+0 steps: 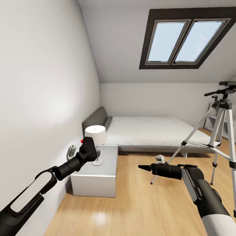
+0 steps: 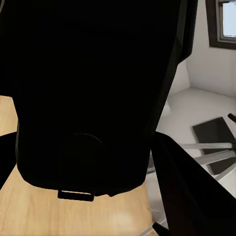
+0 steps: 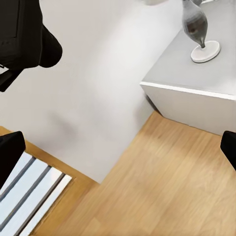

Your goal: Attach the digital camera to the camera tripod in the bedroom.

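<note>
**Camera carried in the left gripper, tripod waiting at the far right**

Nearest the camera, the left arm is seen rising from the lower left corner, stretched forward along the white wall. At its end the left gripper [image 1: 88,147] is clamped on the digital camera [image 1: 87,144], a dark body with a red button on top, held above the grey nightstand [image 1: 98,178] and in front of the white-shaded lamp [image 1: 95,135]. The camera is judged to be kept raised so that it can be carried across to the mount. In the left wrist view the camera's black body [image 2: 93,93] is pressed close against the lens.

The right arm is extended from the lower right, its forearm roughly level, and the right gripper [image 1: 144,168] is pointed left; whether its fingers are parted cannot be told.

The camera tripod [image 1: 223,131] is stood on the wood floor at the far right, beside the low bed [image 1: 147,131], well apart from the camera, its black head bare under the skylight [image 1: 186,39].
</note>
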